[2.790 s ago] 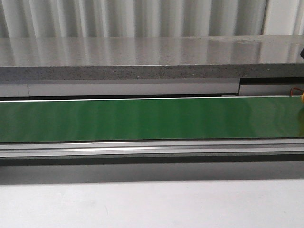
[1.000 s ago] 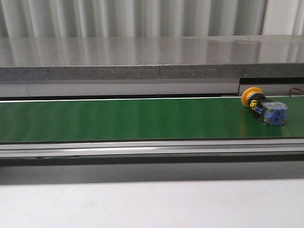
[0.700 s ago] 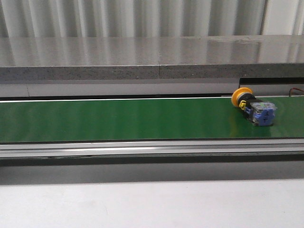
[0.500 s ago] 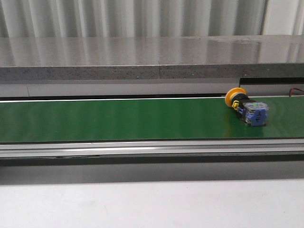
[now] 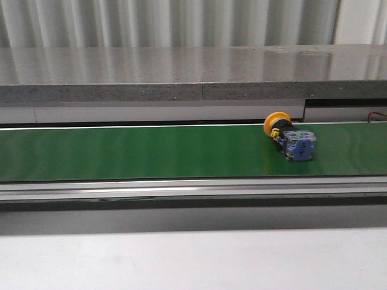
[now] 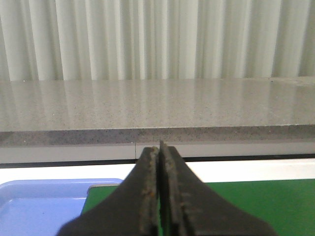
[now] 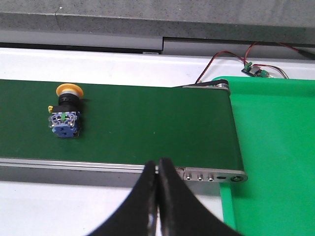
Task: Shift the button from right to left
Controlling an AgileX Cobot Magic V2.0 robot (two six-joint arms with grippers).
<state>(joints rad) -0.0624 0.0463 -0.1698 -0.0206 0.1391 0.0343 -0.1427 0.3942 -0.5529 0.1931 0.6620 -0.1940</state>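
A: Where's the button (image 5: 289, 138) right now?

B: Lying on its side on the green belt (image 5: 151, 151), toward the right end, closer to the belt's far edge. Yellow head points at the far side, blue-grey block toward the near edge. The right wrist camera has it too (image 7: 65, 112), same pose, well apart from the belt's end roller.

A: Anything touching it?

B: No. Nothing gripping it, it just sits on the belt surface.

A: Left gripper (image 6: 160, 147)?

B: Fingers pressed together, nothing between them. It's above the left end of the belt, with a blue tray (image 6: 44, 206) just beside that end.

A: Right gripper (image 7: 157, 169)?

B: Also pressed together, empty. It sits over the near rail (image 7: 98, 167) of the conveyor, near the right end, well apart from the button.

A: What's past the right end?

B: A green bin (image 7: 275, 162) right up against the belt end, and a small circuit board (image 7: 256, 72) with red and black wires at the far side.

A: Behind the belt?

B: A grey speckled shelf (image 5: 181, 72) running the full width, corrugated white wall (image 5: 169, 21) behind that. Near side is plain white tabletop (image 5: 181, 260).

A: Arms visible in the front camera?

B: Neither one.
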